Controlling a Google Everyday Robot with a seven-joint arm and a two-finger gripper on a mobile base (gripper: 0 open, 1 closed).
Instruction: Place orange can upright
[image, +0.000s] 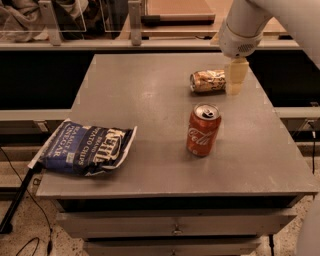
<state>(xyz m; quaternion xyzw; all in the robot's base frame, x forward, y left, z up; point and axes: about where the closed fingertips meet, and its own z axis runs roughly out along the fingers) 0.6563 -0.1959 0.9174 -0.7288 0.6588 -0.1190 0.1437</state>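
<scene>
three items lay on the table (140, 95): the orange can (207, 81), a red can (203, 130) and a chip bag (85, 148). the orange can lay on its side near the far right of the top, its silver end toward the left of the view. it sat behind the upright red can and well apart from the bag. the gripper (236, 76) hung just beside the can's right end. contact could not be confirmed. how wide the gripper stood could not be told, since it showed as one pale block. step in hand, as judged: the approach, before any grasp, with the can not yet lifted. the next move would call for closing across the can's body, lifting it, turning it to vertical and setting it base down on bare table, away from the red can. hidden or cut off: the arm (245, 30) left the frame at upper right, the can's right end was masked by the gripper, and its print was too mottled to read.
</scene>
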